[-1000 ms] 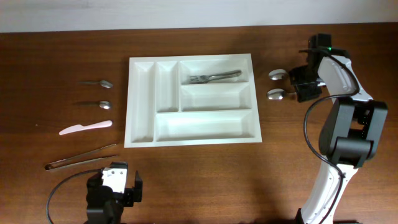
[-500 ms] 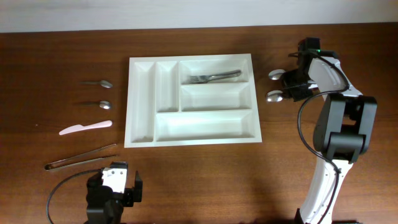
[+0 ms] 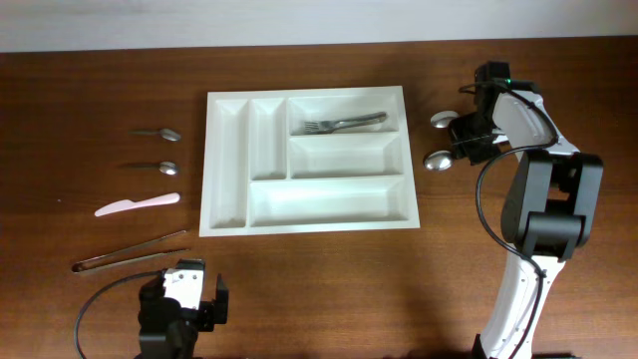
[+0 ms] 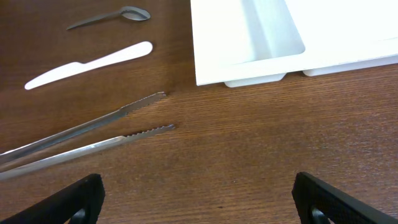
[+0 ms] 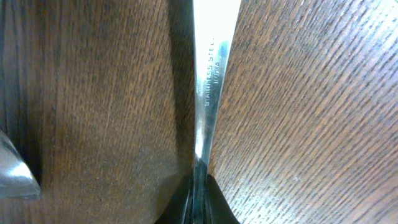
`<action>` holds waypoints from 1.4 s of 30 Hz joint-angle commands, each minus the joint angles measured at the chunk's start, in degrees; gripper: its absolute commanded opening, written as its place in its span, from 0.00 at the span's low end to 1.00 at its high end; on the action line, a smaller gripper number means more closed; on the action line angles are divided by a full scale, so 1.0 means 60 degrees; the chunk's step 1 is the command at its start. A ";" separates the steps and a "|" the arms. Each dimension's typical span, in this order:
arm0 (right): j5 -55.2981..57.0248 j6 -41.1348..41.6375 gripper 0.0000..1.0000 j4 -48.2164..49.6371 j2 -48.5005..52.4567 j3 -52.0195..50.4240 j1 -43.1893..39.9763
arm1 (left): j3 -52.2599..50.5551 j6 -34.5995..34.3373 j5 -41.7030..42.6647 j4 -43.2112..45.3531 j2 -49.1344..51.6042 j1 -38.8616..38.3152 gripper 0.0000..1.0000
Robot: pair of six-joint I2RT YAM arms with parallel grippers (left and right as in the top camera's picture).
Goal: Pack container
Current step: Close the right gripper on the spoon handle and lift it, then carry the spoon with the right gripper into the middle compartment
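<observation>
The container is a large white tray with five compartments at the table's middle, and a steel fork lies in its upper right compartment. Its near left corner shows in the left wrist view. Right of the tray lie two steel spoons. My right gripper is shut on the handle of the nearer spoon. In the right wrist view my right gripper pinches that handle. The other spoon lies free. My left gripper stands open over bare wood near the front edge.
Left of the tray lie two small spoons, a white plastic knife and two steel knives. The three knives lie just ahead of my left gripper. A pale wall runs along the table's far edge.
My right gripper has moved left over the two spoons and shut on the nearer spoon's handle. That spoon's bowl has shifted slightly toward the front. The left arm has not moved.
</observation>
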 commanded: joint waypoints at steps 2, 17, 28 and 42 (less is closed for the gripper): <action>-0.0022 -0.0284 0.04 -0.0131 -0.0080 -0.0055 -0.0004 | -0.0029 0.0124 0.0036 -0.0004 -0.0076 -0.0044 0.99; -0.0965 -0.1188 0.04 -0.0790 -0.1377 0.1271 -0.0750 | -0.0029 0.0124 0.0036 -0.0004 -0.0076 -0.0044 0.99; -0.2495 -0.1177 0.04 -0.1610 -0.1785 0.1304 -0.0015 | -0.0029 0.0124 0.0036 -0.0004 -0.0076 -0.0044 0.99; -0.0437 0.0670 0.04 -0.1781 -0.1967 0.1304 0.2940 | -0.0029 0.0124 0.0036 -0.0004 -0.0076 -0.0044 0.99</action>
